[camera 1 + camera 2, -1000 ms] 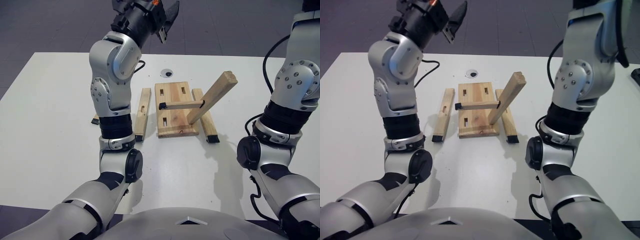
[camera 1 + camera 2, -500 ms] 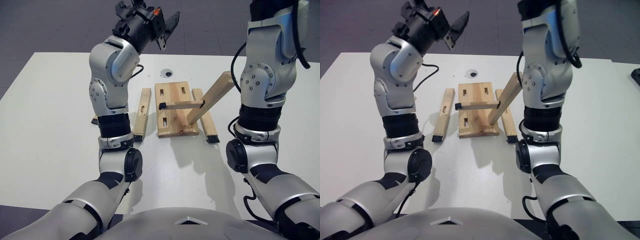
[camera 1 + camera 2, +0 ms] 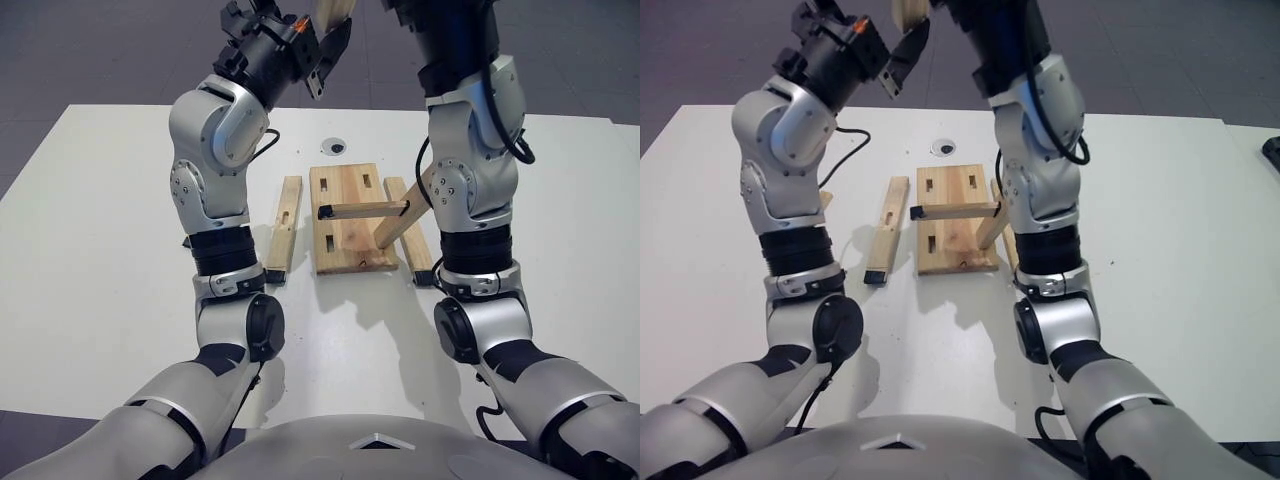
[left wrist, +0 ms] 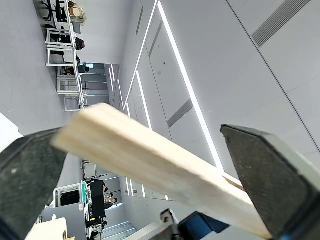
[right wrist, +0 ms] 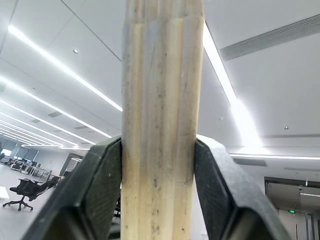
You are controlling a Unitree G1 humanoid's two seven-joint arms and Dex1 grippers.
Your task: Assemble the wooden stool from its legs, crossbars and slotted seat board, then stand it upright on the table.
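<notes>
Looking down from behind my arms, I see both arms raised well above the seat board [image 3: 345, 205]. The board lies flat on the table [image 3: 100, 200] with one leg [image 3: 392, 228] leaning out of a slot and a crossbar [image 3: 365, 210] pegged into it. A loose leg [image 3: 285, 225] lies just beside the board.

It reads as a mid-air handover. The right gripper [image 5: 159, 145] is clamped on a wooden piece [image 5: 162, 100], and the left gripper [image 3: 328, 55] is spread with its fingers [image 4: 270, 180] either side of that piece.

To do it well, the left should close square on the flat faces, away from the end meant for the slot, and only then should the right let go.

The head views give just a tip of wood by the left gripper. The wrist views settle the grips: pads tight on one side, a gap on the other.
</notes>
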